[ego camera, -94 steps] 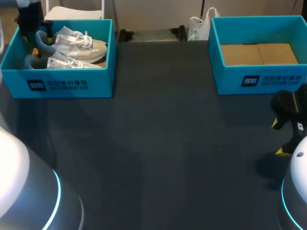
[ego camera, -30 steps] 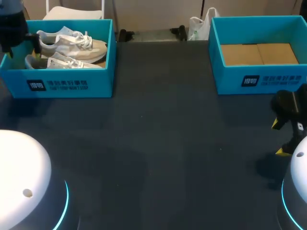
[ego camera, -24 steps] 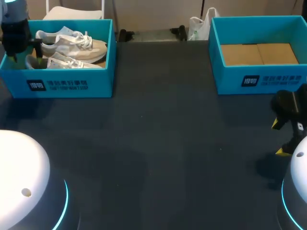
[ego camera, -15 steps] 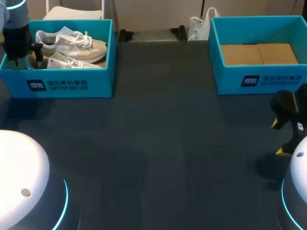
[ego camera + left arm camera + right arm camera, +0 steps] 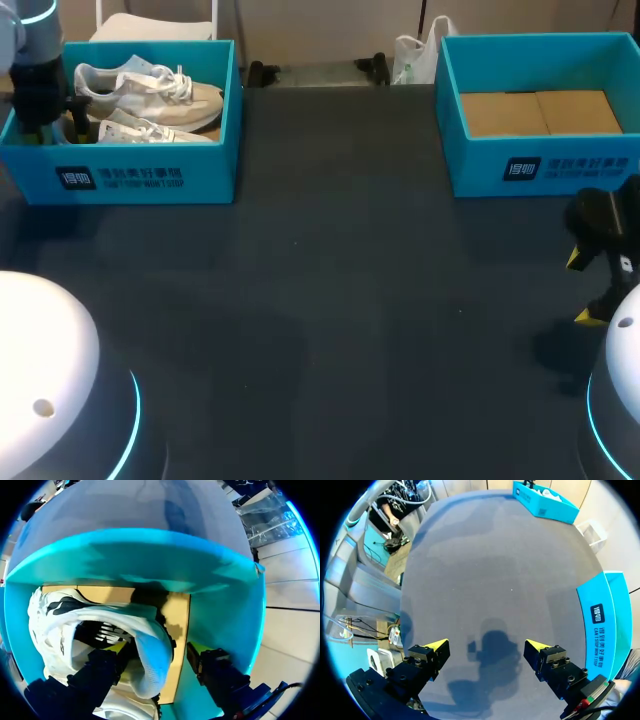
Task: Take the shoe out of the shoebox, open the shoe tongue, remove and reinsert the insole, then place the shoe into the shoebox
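Observation:
Two white shoes lie in the blue shoebox [image 5: 150, 175] at the table's back left: the far shoe [image 5: 150, 88] and the near shoe [image 5: 140, 130]. My left gripper [image 5: 48, 112] hangs down into that box at its left end. In the left wrist view the left gripper [image 5: 155, 652] straddles the padded heel [image 5: 150, 650] of a white shoe. One finger is inside the shoe's opening. The other finger [image 5: 197, 652] is outside, a small gap away from the heel. My right gripper [image 5: 487, 650] stands open and empty above the bare table at the right edge [image 5: 582, 288].
A second blue box [image 5: 540, 165] with a brown cardboard floor [image 5: 605, 615] stands at the back right, just behind my right gripper; it shows beside that gripper in the right wrist view. The dark table [image 5: 340, 300] stretches between the two boxes.
My left gripper has come toward me in the left box, onto the shoe's heel, and its fingers have narrowed. The right arm has not moved.

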Robot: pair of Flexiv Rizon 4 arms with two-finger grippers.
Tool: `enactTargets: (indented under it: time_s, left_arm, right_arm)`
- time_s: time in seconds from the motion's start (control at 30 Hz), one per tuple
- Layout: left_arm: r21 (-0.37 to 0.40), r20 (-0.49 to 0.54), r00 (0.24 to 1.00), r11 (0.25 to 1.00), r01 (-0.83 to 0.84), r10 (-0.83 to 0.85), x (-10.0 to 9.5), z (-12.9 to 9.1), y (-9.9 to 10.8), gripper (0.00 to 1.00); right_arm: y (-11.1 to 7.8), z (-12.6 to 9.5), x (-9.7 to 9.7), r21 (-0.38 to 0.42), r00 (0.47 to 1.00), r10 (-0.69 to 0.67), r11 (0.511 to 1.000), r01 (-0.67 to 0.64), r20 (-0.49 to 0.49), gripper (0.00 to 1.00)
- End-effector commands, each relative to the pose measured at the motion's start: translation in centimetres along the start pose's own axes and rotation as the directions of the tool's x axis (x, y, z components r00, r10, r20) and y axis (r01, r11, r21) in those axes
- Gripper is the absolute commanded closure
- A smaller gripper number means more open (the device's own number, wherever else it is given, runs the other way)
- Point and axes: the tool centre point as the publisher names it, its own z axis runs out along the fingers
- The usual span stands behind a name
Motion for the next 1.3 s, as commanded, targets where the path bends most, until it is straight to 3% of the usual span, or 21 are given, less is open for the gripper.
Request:
enactTargets:
  time_s: [0.03,0.2,0.33,0.87,0.97,1.0,1.03,1.3]
  left_arm:
    - [0.020,0.007,1.000,1.000,-0.003,0.003,0.3,0.5,0.6,0.29]
    - [0.034,0.011,1.000,0.999,-0.016,0.015,0.4,1.1,0.3,0.31]
    - [0.035,0.014,0.999,0.999,-0.033,0.033,0.3,1.4,-0.1,0.40]
    - [0.030,0.024,0.996,0.995,-0.092,0.092,0.4,2.3,-0.9,0.43]
    - [0.035,0.017,0.996,0.995,-0.090,0.090,0.4,2.5,-0.9,0.69]
    - [0.038,0.013,0.996,0.995,-0.088,0.088,0.4,2.6,-0.8,0.88]
    - [0.040,0.011,0.996,0.995,-0.087,0.087,0.4,2.7,-0.8,1.00]
    - [0.043,0.015,0.997,0.996,-0.082,0.081,0.9,1.9,-0.3,1.00]
  right_arm:
    - [0.0,0.1,0.1,0.003,1.000,0.001,1.000,-0.001,0.003,0.00]
    - [0.0,0.1,0.1,0.003,1.000,0.001,1.000,-0.001,0.003,0.00]
    - [0.0,0.1,0.1,0.003,1.000,0.001,1.000,-0.001,0.003,0.00]
    - [0.0,0.1,0.1,0.003,1.000,0.001,1.000,-0.001,0.003,0.00]
    - [0.0,0.1,0.1,0.003,1.000,0.001,1.000,-0.001,0.003,0.00]
    - [0.0,0.1,0.1,0.003,1.000,0.001,1.000,-0.001,0.003,0.00]
    - [0.0,0.1,0.1,0.003,1.000,0.001,1.000,-0.001,0.003,0.00]
    - [0.0,0.1,0.1,0.003,1.000,0.001,1.000,-0.001,0.003,0.00]
